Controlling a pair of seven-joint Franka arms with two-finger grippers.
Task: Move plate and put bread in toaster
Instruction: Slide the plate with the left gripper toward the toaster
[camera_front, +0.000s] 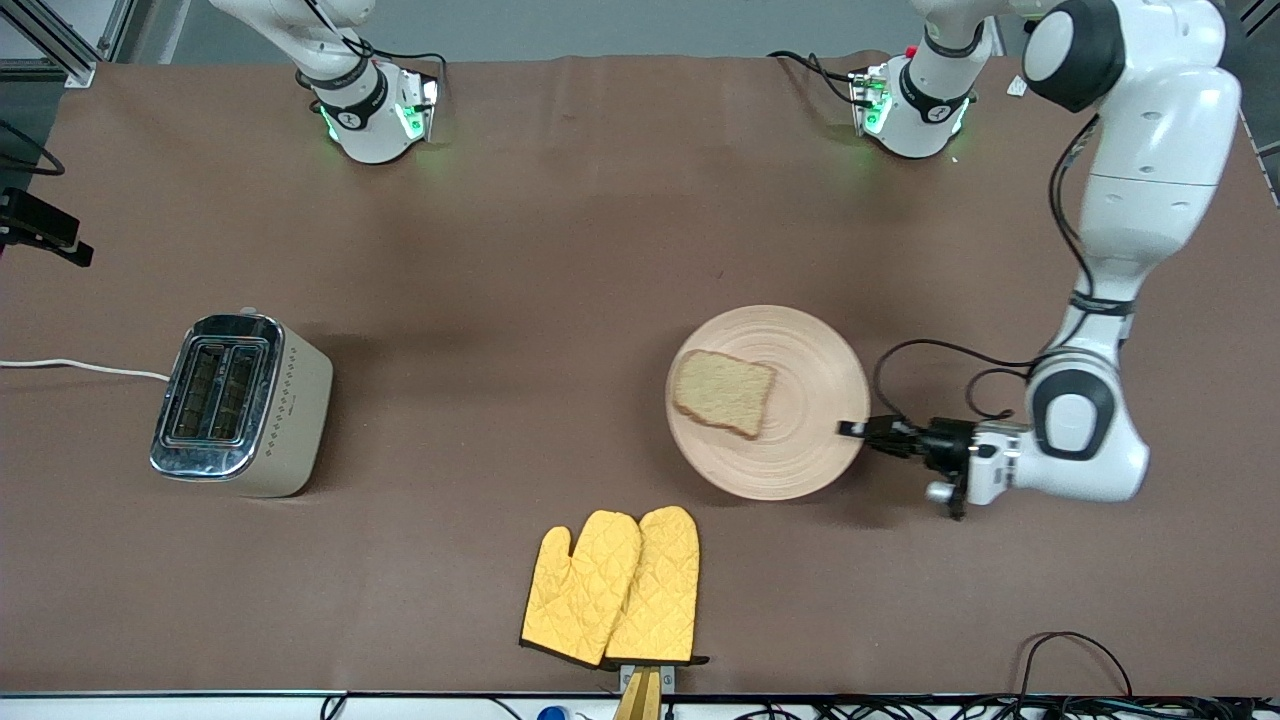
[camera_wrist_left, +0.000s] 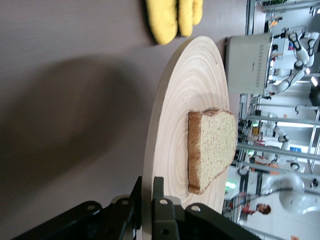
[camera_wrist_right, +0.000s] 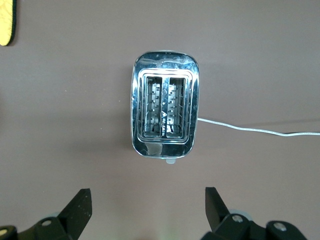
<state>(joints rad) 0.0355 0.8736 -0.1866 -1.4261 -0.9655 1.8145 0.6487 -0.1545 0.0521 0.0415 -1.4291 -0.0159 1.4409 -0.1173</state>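
The light wooden plate (camera_front: 800, 400) is mid-table toward the left arm's end, with the bread (camera_front: 723, 393) lying on it. My left gripper (camera_front: 850, 430) is shut on the plate's rim at the edge toward the left arm's end. In the left wrist view the fingers (camera_wrist_left: 165, 200) pinch the plate's (camera_wrist_left: 180, 125) rim, and the bread (camera_wrist_left: 215, 150) lies just past them. The cream toaster (camera_front: 240, 405) stands toward the right arm's end, both slots empty. My right gripper (camera_wrist_right: 147, 200) hangs open and empty high over the toaster (camera_wrist_right: 164, 112); its fingers show at the left edge of the front view.
A pair of yellow oven mitts (camera_front: 615, 585) lies near the table's front edge, nearer the camera than the plate. The toaster's white cord (camera_front: 80, 367) runs off the table's end. Loose black cables lie by the left arm's wrist (camera_front: 950, 360).
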